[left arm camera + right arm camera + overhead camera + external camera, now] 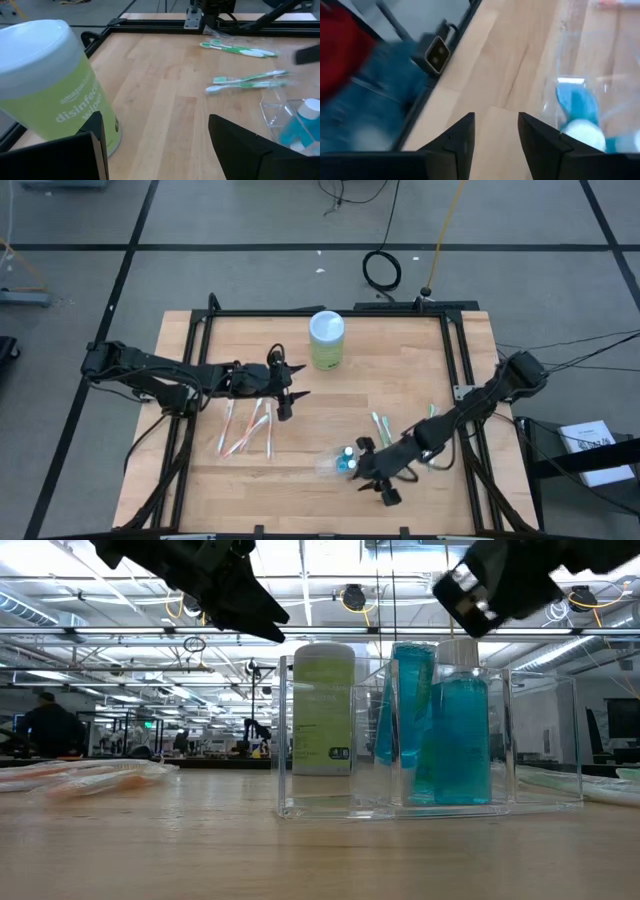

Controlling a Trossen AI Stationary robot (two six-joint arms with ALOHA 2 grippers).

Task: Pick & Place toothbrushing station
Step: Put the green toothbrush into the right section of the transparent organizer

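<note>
- While my right gripper [372, 480] hung just beside the clear organizer [335, 464], on its 3 o'clock side, its fingers stood apart and held nothing.
- My left gripper [285, 395] hovered at about 7 o'clock from the wipes canister [326, 340], fingers spread and empty, with the pink toothbrushes [247, 430] lying below it at 7 o'clock.
- The organizer sat near the table's [400, 370] 6 o'clock edge, with a blue mouthwash bottle [462, 735] and a blue tube [405, 705] standing inside.
- I judged the main risk to be my right fingers nudging the light organizer and tipping the bottle, since they hung so close to its wall.
- I also thought a wrapped toothbrush could slide away if I pinched it off-centre.
- I counted one canister, one organizer, one bottle and one tube.
- Green toothbrushes [247, 80] numbered at least three across two groups; the pink ones looked like three or four, though I could not tell exactly.
</note>
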